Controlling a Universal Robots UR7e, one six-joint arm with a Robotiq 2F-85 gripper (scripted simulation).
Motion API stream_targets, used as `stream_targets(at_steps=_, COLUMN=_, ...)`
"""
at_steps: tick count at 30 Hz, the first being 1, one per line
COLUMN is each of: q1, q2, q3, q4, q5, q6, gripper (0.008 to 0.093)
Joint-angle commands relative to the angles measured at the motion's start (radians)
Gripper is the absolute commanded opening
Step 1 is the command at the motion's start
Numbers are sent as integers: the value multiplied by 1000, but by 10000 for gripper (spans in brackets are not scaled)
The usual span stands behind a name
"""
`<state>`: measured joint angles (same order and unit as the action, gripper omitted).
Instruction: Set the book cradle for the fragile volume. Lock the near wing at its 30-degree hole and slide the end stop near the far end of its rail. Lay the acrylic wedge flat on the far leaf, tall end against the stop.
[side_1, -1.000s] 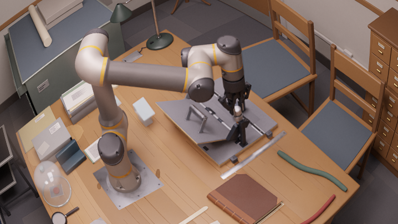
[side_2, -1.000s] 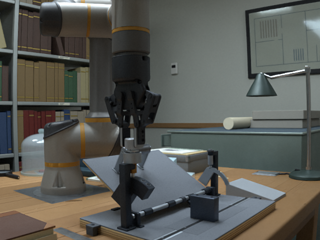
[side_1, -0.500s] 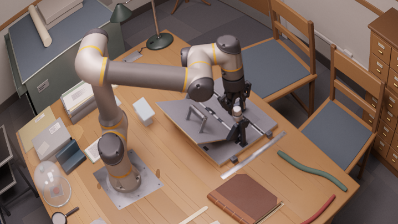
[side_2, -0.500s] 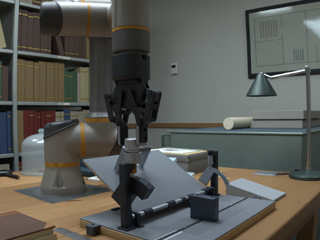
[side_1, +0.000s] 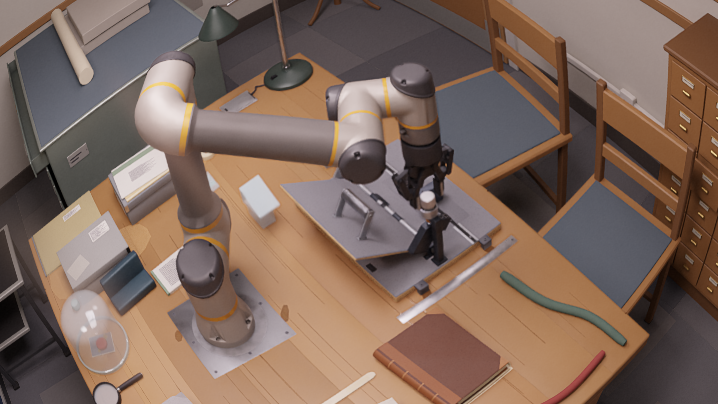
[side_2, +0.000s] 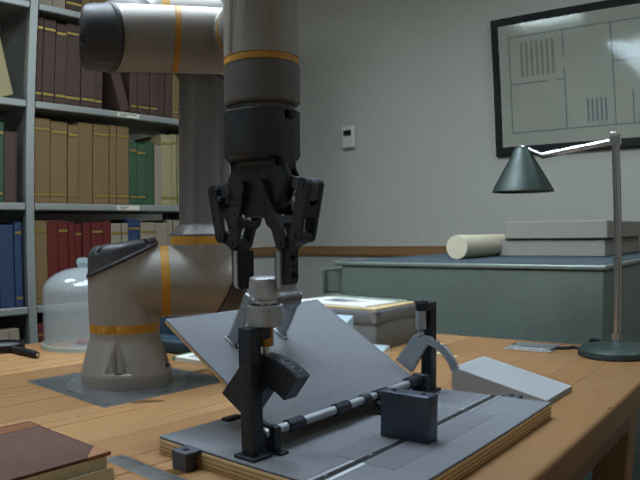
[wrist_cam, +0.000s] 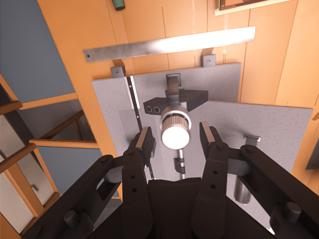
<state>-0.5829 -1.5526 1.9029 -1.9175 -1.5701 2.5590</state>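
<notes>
The book cradle (side_1: 396, 226) sits mid-table, its near wing (side_2: 294, 351) tilted up with a handle (side_1: 356, 211) on it. A knurled lock pin (wrist_cam: 175, 128) stands in the black post (side_2: 253, 392) at the wing's end, over a sector plate with holes (wrist_cam: 152, 109). My gripper (wrist_cam: 175, 139) hangs just above the pin, open and holding nothing. The dark end stop (side_2: 409, 415) sits on its rail (side_2: 481, 408) on the base. The pale acrylic wedge (side_1: 259, 200) stands on the table beside the cradle, toward my arm's base.
A steel ruler (side_1: 457, 280) lies along the cradle's edge, with a brown book (side_1: 442, 359) beyond it. Green (side_1: 562, 306) and red (side_1: 577, 377) snake weights lie near the table's corner. A desk lamp (side_2: 612, 248) and two chairs (side_1: 507, 115) flank the table.
</notes>
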Motion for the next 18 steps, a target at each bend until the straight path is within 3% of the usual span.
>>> stream_targets(at_steps=1, q1=0, q2=-1, q3=-1, q4=0, q5=0, q6=0, gripper=580)
stream_targets(at_steps=18, q1=0, q2=-20, q3=-48, q4=66, q5=0, q6=0, gripper=580)
